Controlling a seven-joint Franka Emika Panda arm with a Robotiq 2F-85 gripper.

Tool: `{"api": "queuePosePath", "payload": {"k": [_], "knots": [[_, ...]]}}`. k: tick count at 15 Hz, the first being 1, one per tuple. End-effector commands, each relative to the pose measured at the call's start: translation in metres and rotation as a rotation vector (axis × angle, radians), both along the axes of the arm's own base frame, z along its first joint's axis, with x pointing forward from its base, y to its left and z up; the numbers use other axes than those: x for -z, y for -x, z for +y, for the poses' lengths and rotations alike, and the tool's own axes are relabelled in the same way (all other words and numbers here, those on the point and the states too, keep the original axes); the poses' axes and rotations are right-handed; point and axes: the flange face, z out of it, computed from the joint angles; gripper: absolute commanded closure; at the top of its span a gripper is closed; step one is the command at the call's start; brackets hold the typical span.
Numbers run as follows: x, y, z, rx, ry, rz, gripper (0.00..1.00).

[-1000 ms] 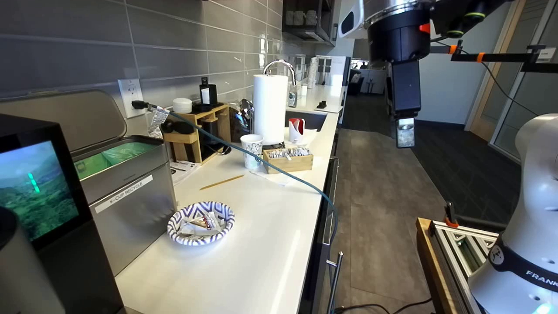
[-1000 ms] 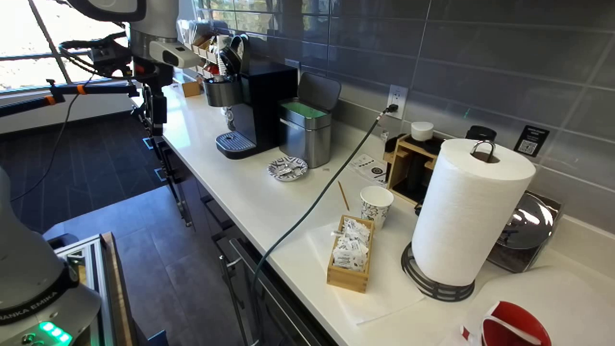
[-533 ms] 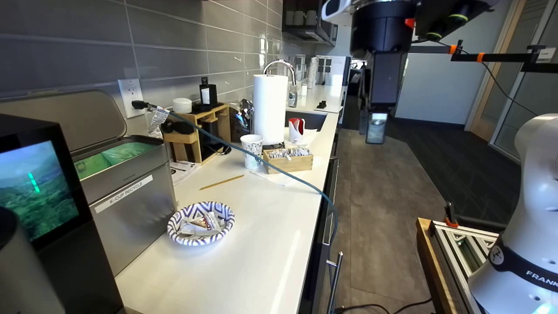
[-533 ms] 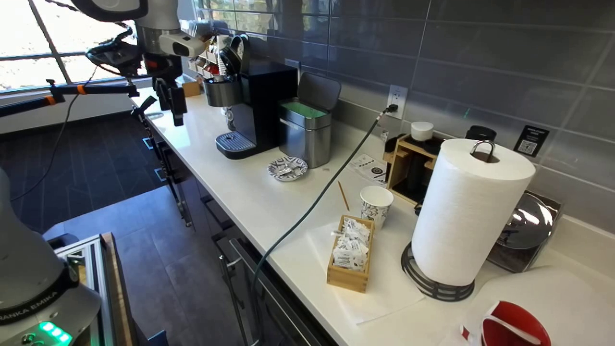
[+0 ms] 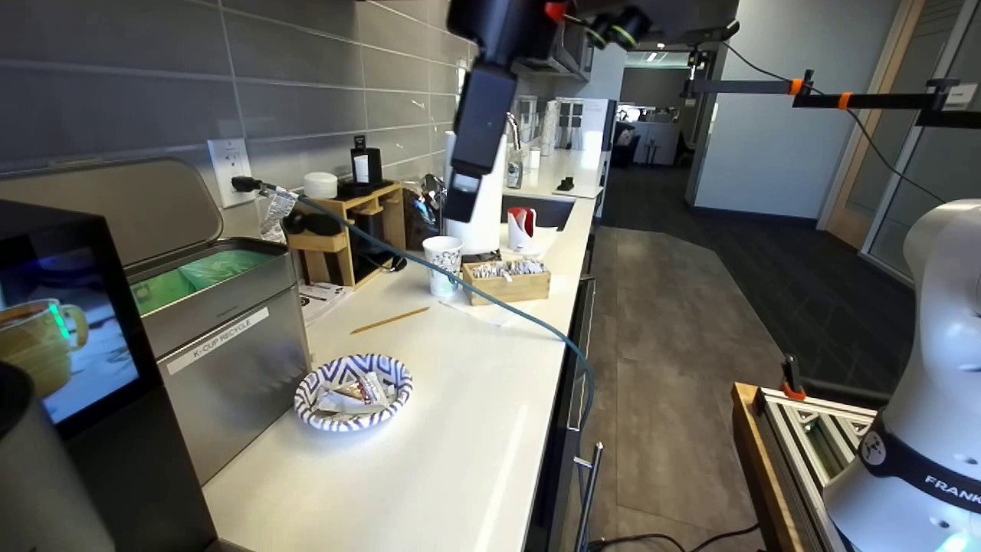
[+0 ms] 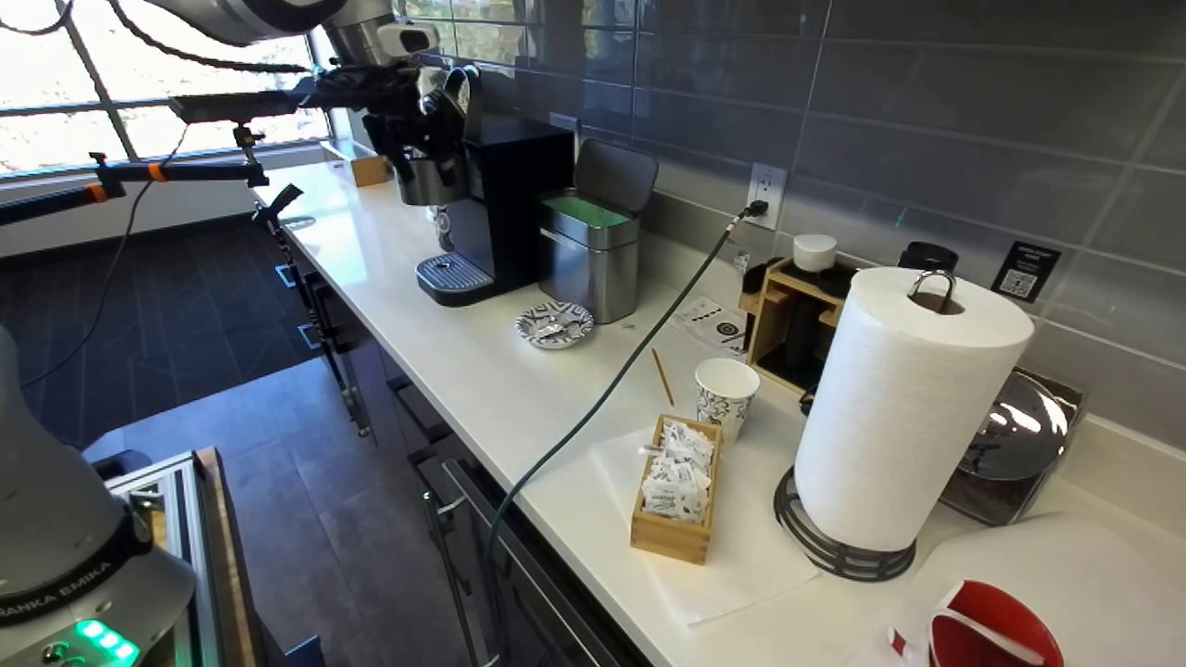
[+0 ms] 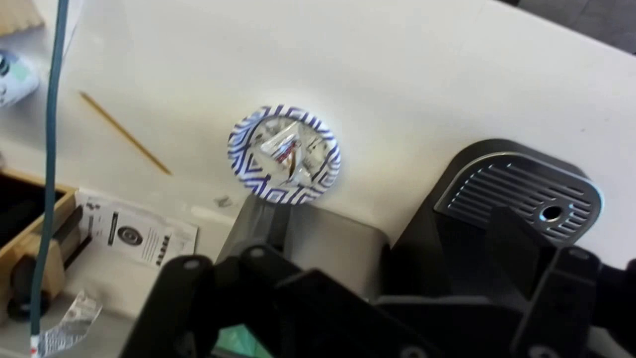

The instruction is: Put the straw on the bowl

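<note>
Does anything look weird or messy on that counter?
Yes, the blue-green cord: it's plugged into the wall outlet, stretches across the counter and hangs past the front edge, where someone might snag it. I can't see any spills or damage.

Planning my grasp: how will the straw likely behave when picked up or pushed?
The straw looks straight along its length, so it's probably fairly stiff. Being so thin, it's likely light, and a nudge may skid or swivel it across the glossy counter.
</note>
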Motion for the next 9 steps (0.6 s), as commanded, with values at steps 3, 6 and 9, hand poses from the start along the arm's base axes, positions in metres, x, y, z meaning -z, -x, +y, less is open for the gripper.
{"api": "queuePosePath", "payload": {"k": [3,6,9], "knots": [[-0.011,-0.043,-0.004,-0.055,0.084,-0.079,0.0],[-0.009,-0.043,-0.003,-0.057,0.084,-0.076,0.0],[-0.009,-0.039,-0.004,-0.061,0.085,-0.082,0.0]]}}
